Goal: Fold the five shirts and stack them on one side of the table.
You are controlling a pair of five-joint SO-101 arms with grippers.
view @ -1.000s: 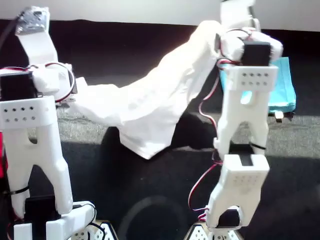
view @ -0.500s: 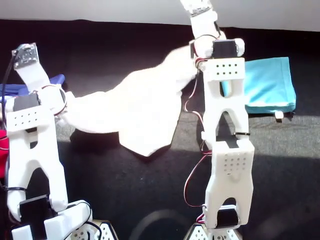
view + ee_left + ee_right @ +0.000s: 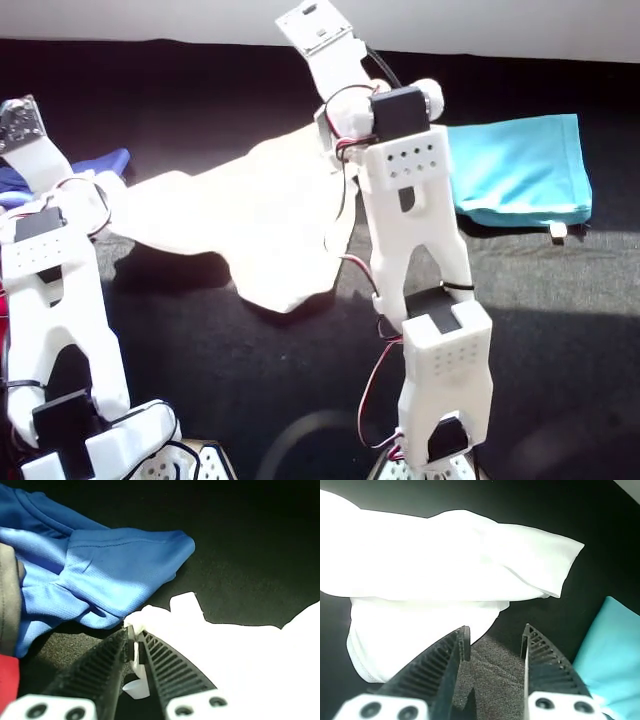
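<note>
A white shirt (image 3: 260, 220) lies spread and rumpled on the black table, between the two arms. My left gripper (image 3: 134, 632) is shut on one edge of the white shirt (image 3: 240, 655), low at the table's left side. Over the shirt's far right part hangs my right gripper (image 3: 495, 630), open, with nothing between its fingers; the white shirt (image 3: 435, 570) lies below it. A folded teal shirt (image 3: 520, 170) rests at the far right. A blue shirt (image 3: 85, 575) lies crumpled just beyond the left gripper.
Grey cloth (image 3: 7, 595) and red cloth (image 3: 7, 680) lie beside the blue shirt (image 3: 105, 160) at the table's left edge. Both arm bases stand at the near edge. The teal shirt (image 3: 615, 665) is close beside the right gripper. Bare black tabletop (image 3: 560, 330) lies at the near right.
The right gripper let go of the white shirt and swung left; the shirt, held high before, has dropped onto the table. The left arm drew its edge further left.
</note>
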